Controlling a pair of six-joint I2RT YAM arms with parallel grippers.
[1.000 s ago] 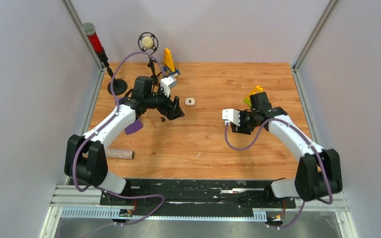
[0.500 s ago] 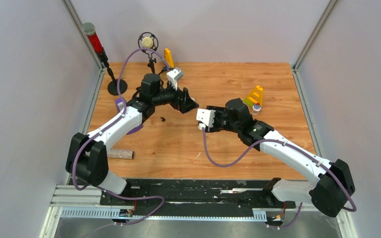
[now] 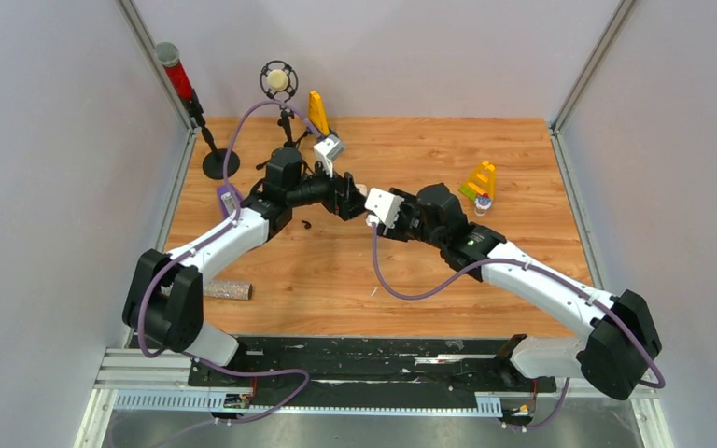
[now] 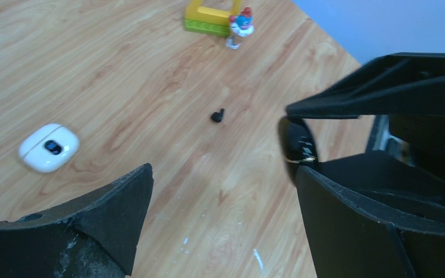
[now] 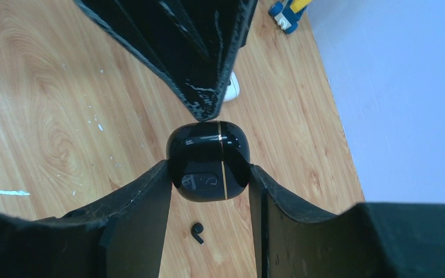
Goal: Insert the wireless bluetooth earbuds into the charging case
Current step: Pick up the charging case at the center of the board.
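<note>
Swung well inward with the right arm (image 3: 523, 275) since a second ago, from the right half of the tabletop (image 3: 401, 271) to its middle. Shifted a little toward the middle with the left arm (image 3: 233, 229) as well, so that both grippers now meet tip to tip near the centre, toward the back.

Wood-grain tabletop, flecked with pale marks. Bent over it from the two near corners: white-and-black arms trailing purple cables.

Left gripper (image 4: 223, 176): fingers spread wide, nothing between them, bare wood showing through the gap.

Right gripper (image 5: 208, 174): clamped on the black charging case (image 5: 208, 150), one finger against each side. Held up off the wood, glossy, closed, with a thin gold seam. From the left wrist, seen right at the tip of the finger on the right of that view; cannot tell whether touching. From the right wrist, seen just below the pointed tip of the left gripper.

Farther right, toward the back: yellow and green toy block (image 4: 208, 14), with a small blue-and-white figure (image 4: 239, 26) just beside it.

Flat on the wood, well apart from the black one: white charging case (image 4: 48, 147), closed, mostly hidden behind the grippers in the top view.

Smallest: one black earbud (image 4: 217, 115), lying loose on the tabletop to the left of the grippers, outside both cases.
</note>
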